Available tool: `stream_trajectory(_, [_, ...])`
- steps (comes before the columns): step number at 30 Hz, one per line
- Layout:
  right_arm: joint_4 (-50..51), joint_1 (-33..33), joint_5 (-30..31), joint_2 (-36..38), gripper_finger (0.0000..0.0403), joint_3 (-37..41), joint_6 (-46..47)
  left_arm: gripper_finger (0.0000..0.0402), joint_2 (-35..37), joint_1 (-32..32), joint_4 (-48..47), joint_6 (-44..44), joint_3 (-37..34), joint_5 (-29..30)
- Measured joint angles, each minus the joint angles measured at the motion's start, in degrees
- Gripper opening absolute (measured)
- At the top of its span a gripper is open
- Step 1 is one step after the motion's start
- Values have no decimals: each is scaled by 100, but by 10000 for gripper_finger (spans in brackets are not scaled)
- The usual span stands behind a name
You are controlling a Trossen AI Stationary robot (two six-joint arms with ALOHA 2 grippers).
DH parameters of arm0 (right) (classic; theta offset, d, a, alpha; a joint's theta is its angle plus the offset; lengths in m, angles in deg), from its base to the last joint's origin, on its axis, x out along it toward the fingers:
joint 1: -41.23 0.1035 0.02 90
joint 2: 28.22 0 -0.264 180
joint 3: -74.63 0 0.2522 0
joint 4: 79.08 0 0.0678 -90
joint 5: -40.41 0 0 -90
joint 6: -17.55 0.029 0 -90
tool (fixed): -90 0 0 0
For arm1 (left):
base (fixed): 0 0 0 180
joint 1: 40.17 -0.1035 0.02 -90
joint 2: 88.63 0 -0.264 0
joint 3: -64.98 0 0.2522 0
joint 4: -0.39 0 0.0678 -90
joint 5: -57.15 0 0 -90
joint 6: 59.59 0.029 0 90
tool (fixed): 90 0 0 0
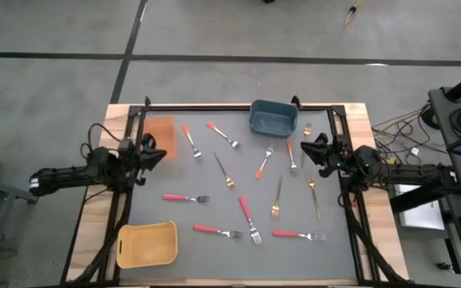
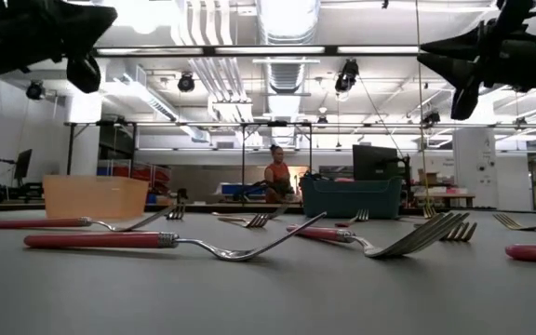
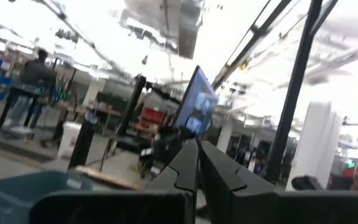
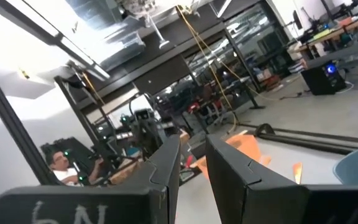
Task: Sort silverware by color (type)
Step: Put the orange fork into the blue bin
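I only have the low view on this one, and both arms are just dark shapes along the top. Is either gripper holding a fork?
Observer: No. In its wrist view the left gripper is shut with nothing in it.
Operator: And the right one?
Observer: The right gripper has its fingers slightly apart, with nothing between them.
Operator: Is there a bin I'm missing?
Observer: Yes. In the high view, a yellow bin sits at a corner of the mat on the left arm's side. I can see no fork in it.
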Motion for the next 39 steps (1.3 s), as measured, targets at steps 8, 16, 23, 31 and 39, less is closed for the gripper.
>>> stream_trajectory(8, [-764,153,3,-904,68,-3,291,0,-387,9,744,-174,0,-88])
stream_trajectory(16, [-775,570,97,-1835,68,-573,-57,0,-1269,26,2549,-40,1,-651])
stream_trajectory(23, [523,584,542,-2764,68,-1838,-25,0,-1846,25,3062,110,1,-449])
stream_trajectory(31, [3938,525,1294,-3687,68,-3909,196,0,-2218,-16,2318,730,425,167])
stream_trajectory(39, [5882,314,1415,-4475,68,-5665,406,0,-2449,-368,-1867,2656,2405,597])
